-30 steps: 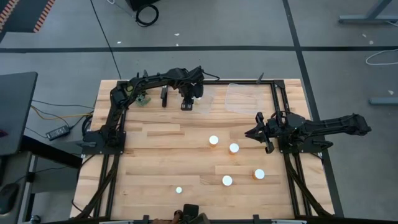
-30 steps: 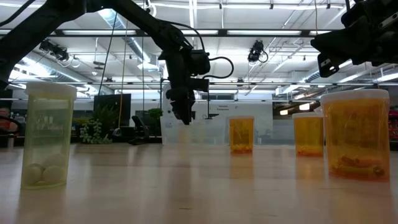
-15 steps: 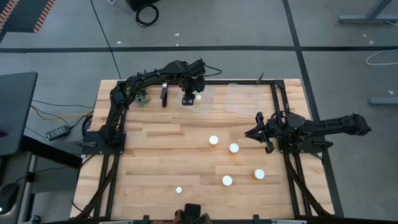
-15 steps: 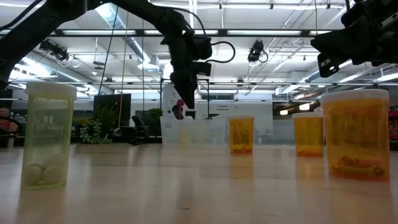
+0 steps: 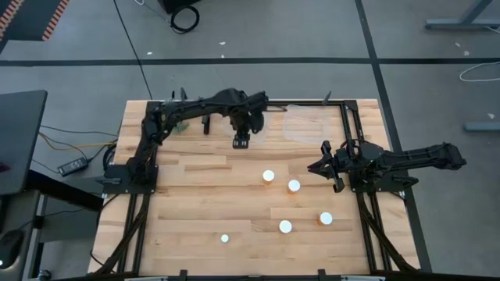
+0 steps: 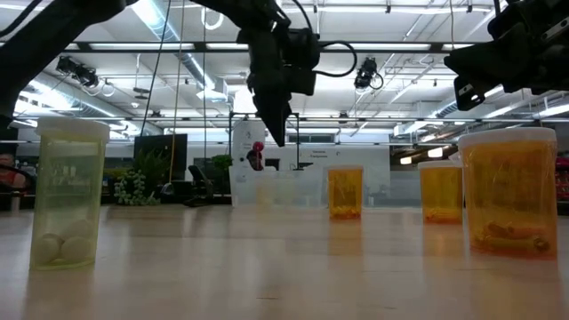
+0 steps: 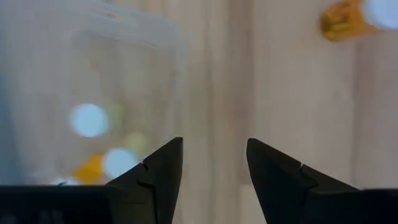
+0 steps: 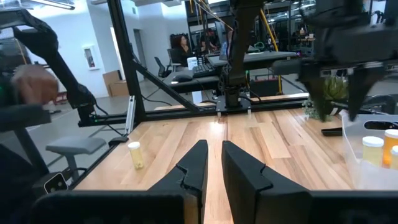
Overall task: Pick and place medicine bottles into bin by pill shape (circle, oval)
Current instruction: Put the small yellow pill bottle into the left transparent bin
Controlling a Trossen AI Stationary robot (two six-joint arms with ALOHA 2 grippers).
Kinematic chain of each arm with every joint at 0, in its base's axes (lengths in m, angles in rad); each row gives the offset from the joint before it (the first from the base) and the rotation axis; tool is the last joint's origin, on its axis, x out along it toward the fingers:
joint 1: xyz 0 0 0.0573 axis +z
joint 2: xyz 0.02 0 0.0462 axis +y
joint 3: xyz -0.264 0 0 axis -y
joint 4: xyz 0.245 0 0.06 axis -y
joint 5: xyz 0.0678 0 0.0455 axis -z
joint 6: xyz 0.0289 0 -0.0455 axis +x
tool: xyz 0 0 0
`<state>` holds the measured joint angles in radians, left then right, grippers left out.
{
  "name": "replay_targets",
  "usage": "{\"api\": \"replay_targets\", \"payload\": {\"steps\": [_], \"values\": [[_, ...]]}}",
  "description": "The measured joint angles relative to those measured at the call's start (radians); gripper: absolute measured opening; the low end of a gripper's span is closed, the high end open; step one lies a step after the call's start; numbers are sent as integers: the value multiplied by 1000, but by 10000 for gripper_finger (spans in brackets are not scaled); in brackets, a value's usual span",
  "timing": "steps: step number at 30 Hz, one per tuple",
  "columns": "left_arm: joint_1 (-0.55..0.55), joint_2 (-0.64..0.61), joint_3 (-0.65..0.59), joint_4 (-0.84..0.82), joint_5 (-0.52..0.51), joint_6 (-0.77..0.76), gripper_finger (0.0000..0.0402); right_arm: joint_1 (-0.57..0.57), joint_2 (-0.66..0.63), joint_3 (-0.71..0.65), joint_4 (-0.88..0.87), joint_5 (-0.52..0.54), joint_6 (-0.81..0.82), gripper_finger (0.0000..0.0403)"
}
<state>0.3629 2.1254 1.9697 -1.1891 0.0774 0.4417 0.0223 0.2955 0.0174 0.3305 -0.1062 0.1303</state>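
Note:
Several amber medicine bottles with white caps stand upright on the wooden table: two near the middle [image 5: 269,176] [image 5: 294,186], two nearer the front [image 5: 285,226] [image 5: 326,218], and a tiny one [image 5: 224,238] at the front. My left gripper [image 5: 242,142] hangs open above the table, fingers pointing down, just on the near side of a clear bin [image 7: 93,74] that holds several bottles [image 7: 90,120]. Nothing is between its fingers [image 7: 214,146]. My right gripper [image 5: 322,166] waits shut at the table's right side, pointing level toward the left.
A second clear bin [image 5: 306,123] sits at the far edge, right of the first. A small green plant [image 5: 180,123] stands at the far left corner. In the low view, large bottles [image 6: 508,191] [image 6: 69,196] stand close to the front edge. People sit in the room beyond.
My left gripper has risen from over the clear bin and gone toward the table's near edge and a little to the right, still pointing down. A white-capped bottle that showed beside its fingers stays in the bin.

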Motion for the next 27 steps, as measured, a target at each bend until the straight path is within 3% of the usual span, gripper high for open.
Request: {"api": "replay_targets", "payload": {"steps": [14,27], "values": [[-253,-7,-6,-132,-6,-200,174,0,0,0,0,0,0,54],[-500,-27,-99,-119,-135,-430,172,0,0,0,0,0,0,54]]}}
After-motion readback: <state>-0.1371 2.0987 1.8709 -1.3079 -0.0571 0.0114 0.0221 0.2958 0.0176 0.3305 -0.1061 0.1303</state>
